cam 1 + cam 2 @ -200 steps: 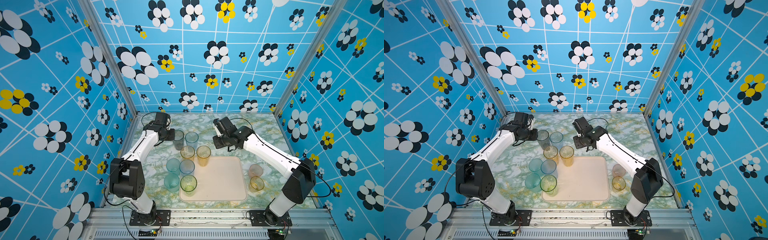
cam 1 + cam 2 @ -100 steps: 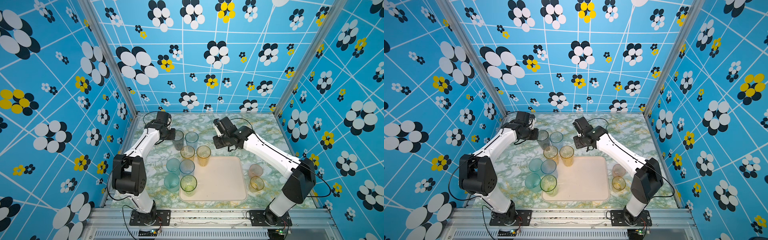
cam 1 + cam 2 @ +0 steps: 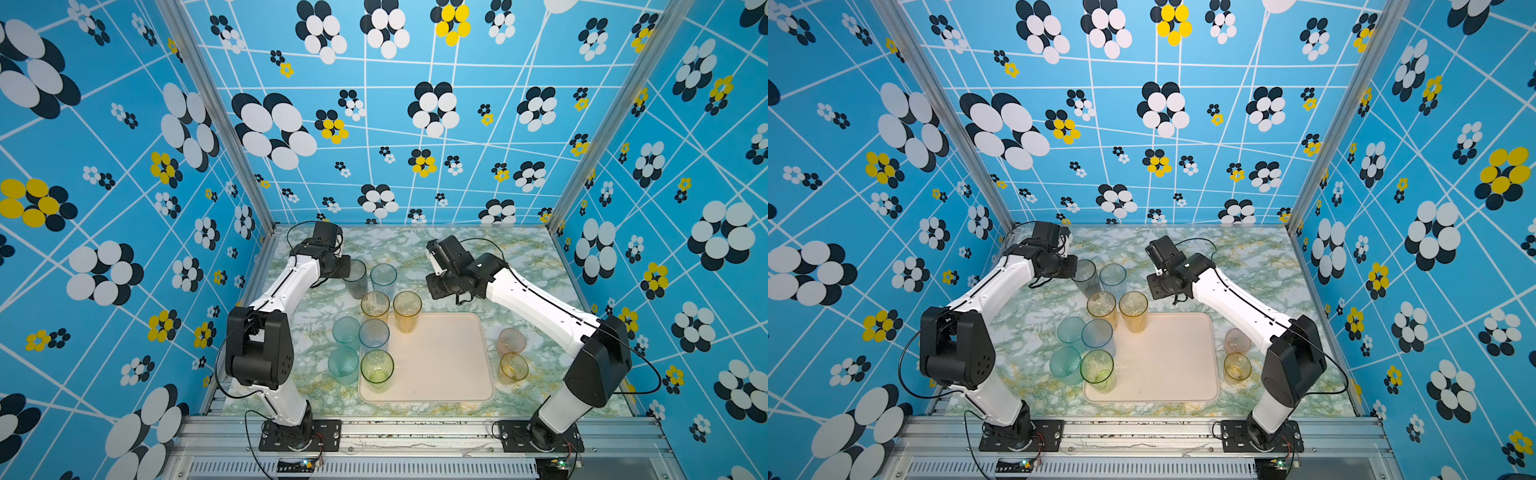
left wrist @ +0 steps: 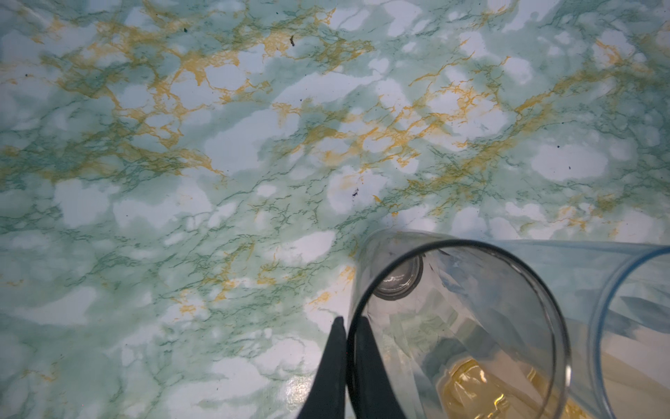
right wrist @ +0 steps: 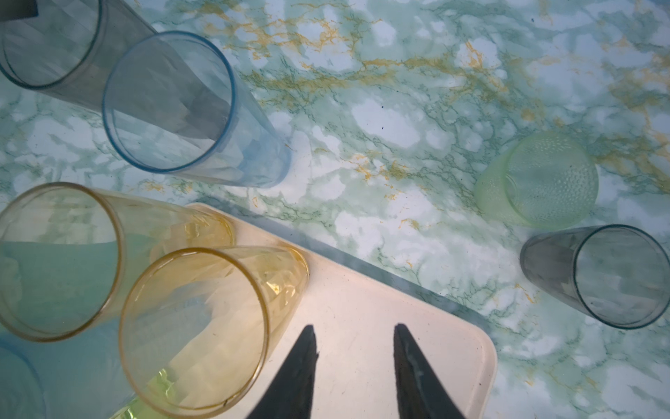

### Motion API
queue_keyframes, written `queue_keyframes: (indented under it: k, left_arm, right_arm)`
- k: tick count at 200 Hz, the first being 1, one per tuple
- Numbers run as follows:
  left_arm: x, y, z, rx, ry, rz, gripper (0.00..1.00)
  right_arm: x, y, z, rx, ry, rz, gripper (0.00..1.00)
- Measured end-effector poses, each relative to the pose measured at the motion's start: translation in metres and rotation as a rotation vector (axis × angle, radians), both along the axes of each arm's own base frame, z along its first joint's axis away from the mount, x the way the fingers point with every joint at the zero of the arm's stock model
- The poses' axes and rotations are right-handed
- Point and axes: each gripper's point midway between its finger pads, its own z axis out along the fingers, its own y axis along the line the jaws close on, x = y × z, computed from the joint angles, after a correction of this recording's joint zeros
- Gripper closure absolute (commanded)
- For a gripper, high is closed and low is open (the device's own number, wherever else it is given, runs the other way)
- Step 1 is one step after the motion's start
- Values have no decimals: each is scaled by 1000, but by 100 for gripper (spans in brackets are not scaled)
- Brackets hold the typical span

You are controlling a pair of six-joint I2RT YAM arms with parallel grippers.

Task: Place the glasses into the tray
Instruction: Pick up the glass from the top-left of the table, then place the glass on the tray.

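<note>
- The marbled table carries the whole set. The tray lies at its near middle and is mostly bare in both top views.
- The left arm reaches out to the far left end of the cluster of glasses, with its wrist turned in toward the middle of the table. The right arm stretches toward the tray's far left corner, wrist pointing down.
- The grey tumbler is tall and upright, so its long axis is vertical. It stands on the table beyond the tray's far left corner, not in the tray, and the left arm is much the nearer to it.
- From that glass the tray lies toward the robot and to its right. The blue tumbler stands just beside it, and two amber tumblers at the tray's corner stand between it and the bare tray.
- I judge the coming move calls for a straight lift clear of those rims before any carry across, since a low sideways drag could knock the neighbours.
- In the left wrist view the left gripper is clamped on the grey tumbler's wall at the rim. Its fingers are pinched nearly together, one outside the glass and one inside.
- The right gripper hangs over the tray's corner beside an amber tumbler, with its jaws apart and nothing between them.
</note>
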Motion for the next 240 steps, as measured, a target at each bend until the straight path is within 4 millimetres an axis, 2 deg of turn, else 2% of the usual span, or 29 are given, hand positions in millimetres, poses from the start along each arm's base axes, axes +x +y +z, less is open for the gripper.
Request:
queue_keyframes:
  k: [23,42,76,104,124,137,153,182,212,240]
  left_arm:
    - [-1,4,8,14,-31,12,100]
    - [-4,9,27,23,-82,27,100]
    - [-13,17,96,32,-267,44,100]
    - [-36,20,157,8,-419,46,100]
    - [-58,13,199,-22,-513,14,100]
    - [-76,-3,224,-42,-570,-40,100]
    - [-104,-33,251,-81,-628,-152,100]
    - [-154,-84,274,-151,-652,-374,100]
    - [-195,-128,267,-186,-586,-584,100]
    - [-230,-172,236,-166,-452,-778,100]
  right_arm:
    - [-2,-2,-8,-3,7,-6,63]
    - [-4,-6,-12,3,7,-19,63]
    - [-5,-27,-4,31,-28,-68,63]
    - [-5,-45,12,54,-87,-119,63]
    - [-7,-58,21,63,-125,-153,62]
    - [-7,-67,27,69,-150,-177,62]
    - [-9,-78,35,75,-177,-204,62]
    - [-13,-90,50,95,-224,-239,62]
    - [-18,-100,67,124,-271,-271,61]
    - [-25,-112,81,151,-308,-306,61]
